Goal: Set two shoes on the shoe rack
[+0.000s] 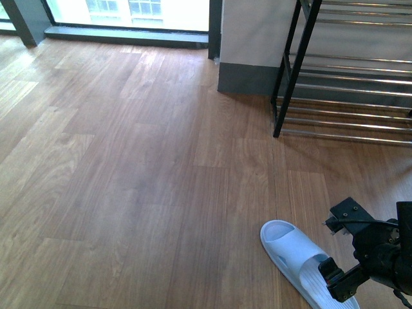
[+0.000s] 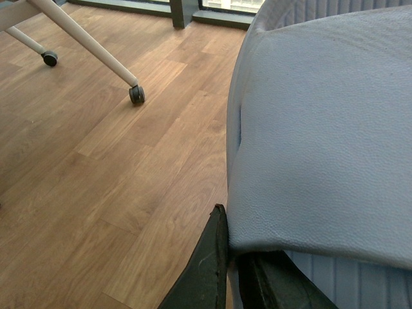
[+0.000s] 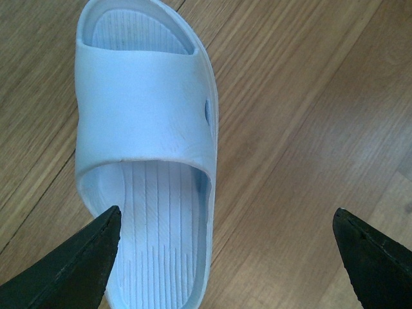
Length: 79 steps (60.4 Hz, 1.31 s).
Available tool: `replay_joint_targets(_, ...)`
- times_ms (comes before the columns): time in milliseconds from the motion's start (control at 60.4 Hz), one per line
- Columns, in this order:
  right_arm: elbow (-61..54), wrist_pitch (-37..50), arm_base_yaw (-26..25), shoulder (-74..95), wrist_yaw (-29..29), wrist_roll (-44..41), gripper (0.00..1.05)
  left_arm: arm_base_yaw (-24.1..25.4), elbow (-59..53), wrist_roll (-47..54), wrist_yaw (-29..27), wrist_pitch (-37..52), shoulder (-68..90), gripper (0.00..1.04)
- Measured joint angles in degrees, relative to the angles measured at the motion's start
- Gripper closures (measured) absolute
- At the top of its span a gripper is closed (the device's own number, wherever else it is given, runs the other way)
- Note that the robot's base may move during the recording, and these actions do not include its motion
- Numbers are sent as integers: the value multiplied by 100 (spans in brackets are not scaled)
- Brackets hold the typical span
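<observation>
**A:** Where is the black metal shoe rack with thin silver bars (image 1: 347, 87) seen?

**B:** It is seen at the far right of the front view, standing on the brown wooden floor (image 1: 129, 161) close to the wall.

**A:** What is shown of the right claw (image 3: 226, 211)?

**B:** Its jaws are spread wide above a pale blue open slide slipper (image 1: 293, 251). This slipper is laid flat on the floor near the robot, well apart from the rack. One dark finger is held over the heel end, the other over bare floor.

**A:** And the left claw (image 2: 233, 254)?

**B:** It is shown only in its own wrist view. Its jaws are pressed together on the strap edge of a second pale blue slipper (image 2: 322, 129), seen very close. Slanted white legs with dark castors (image 2: 136, 94) are seen on the floor behind.
</observation>
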Motion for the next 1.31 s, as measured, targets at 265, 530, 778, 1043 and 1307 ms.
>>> replay_joint_targets(265, 472, 2, -35, 494, -151, 39, 9, 0, 0, 0, -2, 0, 0, 103)
replay_joint_targets(530, 890, -77, -33, 802, -245, 190, 9, 0, 0, 0, 0, 0, 0, 103)
replay_joint_targets(778, 1318, -195, -35, 1119, -275, 323, 9, 0, 0, 0, 0, 0, 0, 103)
replay_joint_targets(1043, 1851, -229, -74, 1419, -387, 509, 9, 0, 0, 0, 0, 0, 0, 103)
replay_joint_targets(1307, 2081, -240, -170, 1582, -348, 627, 39, 0, 0, 0, 0, 0, 0, 103)
